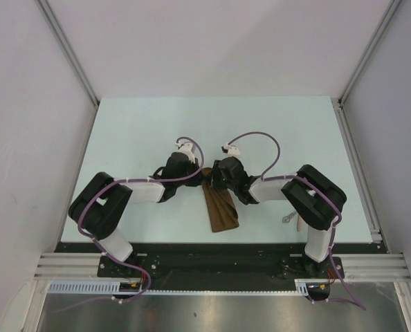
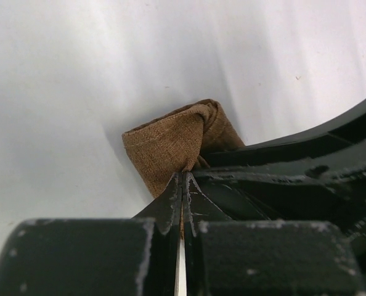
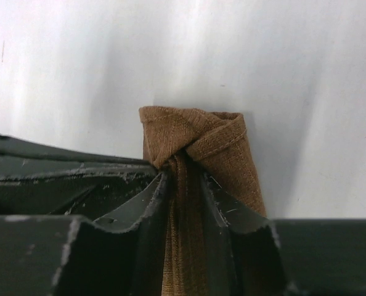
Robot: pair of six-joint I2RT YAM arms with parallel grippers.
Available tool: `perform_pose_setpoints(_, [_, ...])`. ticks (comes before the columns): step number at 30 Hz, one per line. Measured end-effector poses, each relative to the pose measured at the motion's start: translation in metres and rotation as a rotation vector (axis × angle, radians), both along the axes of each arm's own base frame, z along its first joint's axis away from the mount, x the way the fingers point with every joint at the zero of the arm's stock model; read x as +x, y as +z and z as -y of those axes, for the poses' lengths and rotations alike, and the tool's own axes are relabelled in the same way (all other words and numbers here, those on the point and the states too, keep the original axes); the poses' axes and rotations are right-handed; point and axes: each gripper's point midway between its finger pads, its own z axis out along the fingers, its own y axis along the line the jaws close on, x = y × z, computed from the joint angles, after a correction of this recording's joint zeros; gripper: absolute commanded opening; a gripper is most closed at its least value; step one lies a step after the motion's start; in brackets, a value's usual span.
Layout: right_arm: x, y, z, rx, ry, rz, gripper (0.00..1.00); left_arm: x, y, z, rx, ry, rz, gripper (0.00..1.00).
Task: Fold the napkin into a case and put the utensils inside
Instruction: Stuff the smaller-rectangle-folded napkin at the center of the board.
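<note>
The dark-brown napkin (image 1: 221, 207) lies folded into a narrow strip on the table's middle, its far end lifted where both grippers meet. My left gripper (image 1: 200, 176) is shut on a thin edge of the napkin (image 2: 170, 145), its jaws (image 2: 183, 176) pressed together over the cloth. My right gripper (image 1: 213, 177) faces it; its jaws (image 3: 183, 176) stand apart with gathered folds of the napkin (image 3: 195, 132) between them. The utensils (image 1: 289, 218) lie near the right arm's base: a silver tip and a pale tan handle (image 1: 299, 223) show, the rest hidden by the arm.
The pale green table (image 1: 157, 131) is walled by white panels at left, right and back. A metal rail (image 1: 361, 173) runs along its right edge. Both arm bases sit on the black bar (image 1: 219, 263) at the near edge.
</note>
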Motion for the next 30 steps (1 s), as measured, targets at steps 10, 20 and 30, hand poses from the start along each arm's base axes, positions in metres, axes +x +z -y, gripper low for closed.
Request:
perform_pose_setpoints(10, [-0.016, 0.012, -0.003, 0.015, 0.103, -0.031, 0.42, -0.001, -0.002, -0.002, 0.001, -0.001, -0.012, 0.0])
perform_pose_setpoints(20, [-0.026, 0.017, 0.004, 0.019, 0.131, -0.04, 0.4, -0.004, -0.002, 0.001, -0.009, -0.02, -0.021, 0.0])
perform_pose_setpoints(30, [-0.029, 0.002, 0.005, 0.009, 0.143, -0.055, 0.0, -0.005, 0.005, 0.002, -0.019, -0.029, -0.015, 0.0])
